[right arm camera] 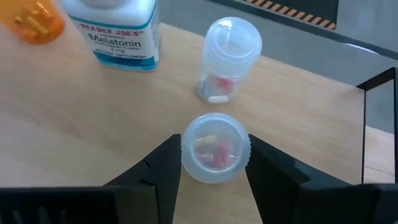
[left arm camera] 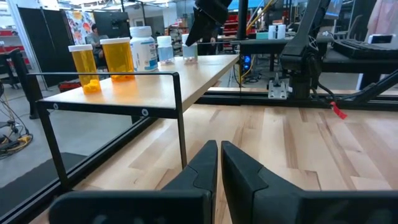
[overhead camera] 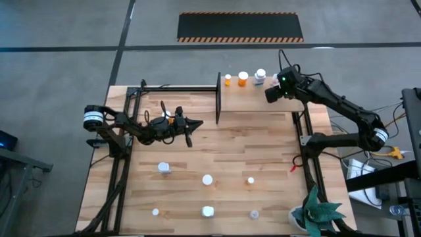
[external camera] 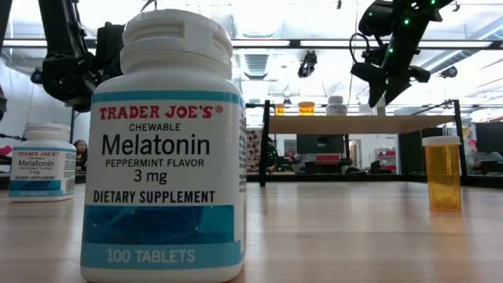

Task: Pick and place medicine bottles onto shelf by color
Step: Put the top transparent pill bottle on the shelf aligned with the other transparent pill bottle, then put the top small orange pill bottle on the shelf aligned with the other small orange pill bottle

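Note:
The shelf stands at the table's far right, its light-wood board carrying two orange bottles, a white Melatonin bottle and a clear bottle in a row. My right gripper is over the shelf's right end, shut on a second clear bottle. My left gripper is shut and empty, low over the table left of the shelf. Several white-capped bottles stand upright on the near half of the table. My right gripper holds the clear bottle by its cap and upper sides, pinched between the two fingers. The fingers come from above, pointing down. The bottle is upright, next to the other clear bottle; in the left wrist view its base seems to rest on the shelf board.
Black posts and a rail frame the shelf. A large Melatonin bottle, a smaller one and an orange bottle stand on the table. A potted plant sits at the near right corner.

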Controlling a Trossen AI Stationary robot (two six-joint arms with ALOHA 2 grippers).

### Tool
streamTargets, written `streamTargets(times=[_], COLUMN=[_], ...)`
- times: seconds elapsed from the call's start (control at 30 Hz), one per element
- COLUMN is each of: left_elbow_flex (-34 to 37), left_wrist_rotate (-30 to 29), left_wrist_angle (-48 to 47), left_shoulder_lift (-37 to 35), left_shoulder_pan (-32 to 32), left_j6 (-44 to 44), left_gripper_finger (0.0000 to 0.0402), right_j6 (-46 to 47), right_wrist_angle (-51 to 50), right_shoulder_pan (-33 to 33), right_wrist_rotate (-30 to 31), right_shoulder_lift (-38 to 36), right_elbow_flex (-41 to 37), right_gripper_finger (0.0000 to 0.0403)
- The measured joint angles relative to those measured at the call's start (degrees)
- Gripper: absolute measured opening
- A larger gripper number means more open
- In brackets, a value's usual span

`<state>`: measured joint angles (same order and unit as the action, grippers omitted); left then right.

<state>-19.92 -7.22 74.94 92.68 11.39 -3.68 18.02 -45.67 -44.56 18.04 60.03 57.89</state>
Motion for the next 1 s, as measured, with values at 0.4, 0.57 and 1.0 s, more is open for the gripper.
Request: streamTargets(times=[0.4,0.57,1.0], left_elbow_flex=[0.0,0.0,0.0], left_wrist_rotate=[0.0,0.0,0.0], left_wrist_angle=[0.0,0.0,0.0], left_shoulder_lift=[0.0,0.0,0.0], left_shoulder_pan=[0.0,0.0,0.0], left_j6=[0.0,0.0,0.0], left_gripper_finger=[0.0004,0.0004,0.0004], right_j6=[0.0,-1.1,-6.5], right_wrist_angle=[-0.1,-0.9,-8.3], right_shoulder_pan=[0.0,0.0,5.1], right_wrist_rotate=[-0.1,-0.1,0.1], right_shoulder_lift=[0.0,0.0,-4.3], right_elbow_flex=[0.4,3.8,9.2], right_gripper_finger=[0.0227,0.0248,0.0199])
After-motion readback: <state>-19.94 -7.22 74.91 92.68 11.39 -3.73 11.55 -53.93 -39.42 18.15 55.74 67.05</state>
